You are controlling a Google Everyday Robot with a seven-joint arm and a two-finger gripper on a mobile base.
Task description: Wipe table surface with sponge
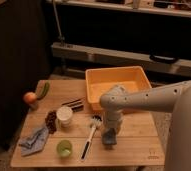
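Gripper [110,130] clamps the sponge [108,140] just above the wooden table [139,146]; I'd press flat and steer clear of that dish brush [90,135].

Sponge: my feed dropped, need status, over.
Gripper down near the table's front edge. Sponge clamped in it, just above the tabletop. Dish brush lies close beside, toward the green cup; could block a wipe that way.
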